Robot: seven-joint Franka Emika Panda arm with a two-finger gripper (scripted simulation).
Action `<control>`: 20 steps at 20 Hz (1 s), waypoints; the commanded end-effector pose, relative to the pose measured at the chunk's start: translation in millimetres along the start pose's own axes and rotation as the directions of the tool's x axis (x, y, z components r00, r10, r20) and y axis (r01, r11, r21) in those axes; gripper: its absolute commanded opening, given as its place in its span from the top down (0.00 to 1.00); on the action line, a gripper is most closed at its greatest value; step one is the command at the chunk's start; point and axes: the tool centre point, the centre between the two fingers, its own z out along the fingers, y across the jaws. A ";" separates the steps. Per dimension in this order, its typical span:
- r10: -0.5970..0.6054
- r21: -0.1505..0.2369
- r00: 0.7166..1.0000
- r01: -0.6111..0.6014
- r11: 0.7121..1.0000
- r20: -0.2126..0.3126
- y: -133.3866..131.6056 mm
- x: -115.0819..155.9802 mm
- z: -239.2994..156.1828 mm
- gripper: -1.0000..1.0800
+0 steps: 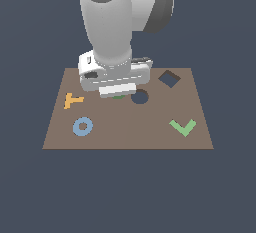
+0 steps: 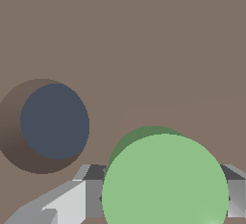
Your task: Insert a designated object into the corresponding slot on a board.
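The green round disc (image 2: 165, 180) sits between my gripper's (image 2: 158, 196) two grey fingers (image 2: 67, 204), which press on its sides. In the exterior view only a green sliver of the disc (image 1: 118, 97) shows under the gripper (image 1: 118, 94), low over the brown board (image 1: 127, 132). The dark round hole (image 1: 139, 96) lies just to the exterior view's right of the disc, apart from it. In the wrist view the hole (image 2: 53, 122) is beside the disc, with bare board (image 2: 144, 35) between them.
On the board are a dark diamond-shaped hole (image 1: 169, 78) at the back right, an orange T shape (image 1: 72, 100), a blue ring (image 1: 82, 126) and a green check-mark shape (image 1: 182, 126). The arm's white body (image 1: 107, 22) rises over the board's back.
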 end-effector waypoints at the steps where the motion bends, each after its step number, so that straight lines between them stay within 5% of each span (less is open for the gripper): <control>1: 0.046 0.000 0.999 -0.046 0.999 -0.001 -6.4 0.5 -0.9 1.00; 8: 0.217 0.000 0.976 -0.217 0.976 0.000 -29.1 4.6 -3.4 1.00; 20: 0.471 0.000 0.882 -0.471 0.882 0.000 -62.4 19.8 -7.2 1.00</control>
